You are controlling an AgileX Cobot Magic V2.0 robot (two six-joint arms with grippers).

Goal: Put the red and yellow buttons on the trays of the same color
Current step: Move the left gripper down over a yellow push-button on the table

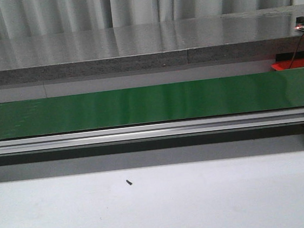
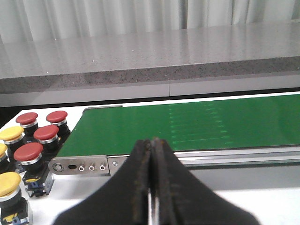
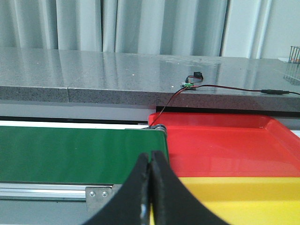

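Both the left gripper [image 2: 151, 187] and right gripper [image 3: 149, 187] are pressed together on nothing, and neither appears in the front view. Only the left wrist view shows the red buttons [image 2: 46, 133] and yellow buttons [image 2: 10, 183], clustered off the green belt's [image 2: 197, 124] end, some cut off. Only the right wrist view shows the red tray [image 3: 225, 145] and yellow tray [image 3: 234, 199] at the belt's other end; the front view catches what seems a red sliver.

Conveyor belt [image 1: 151, 104] is running left to right across the table [image 1: 162, 211], with a stone ledge [image 1: 134, 48] sitting behind it. Buttons [image 2: 29, 150] are standing clustered on the table just off the belt's left end. Two trays are lying at its right end, one tray [image 3: 225, 143] behind the other tray [image 3: 234, 197].
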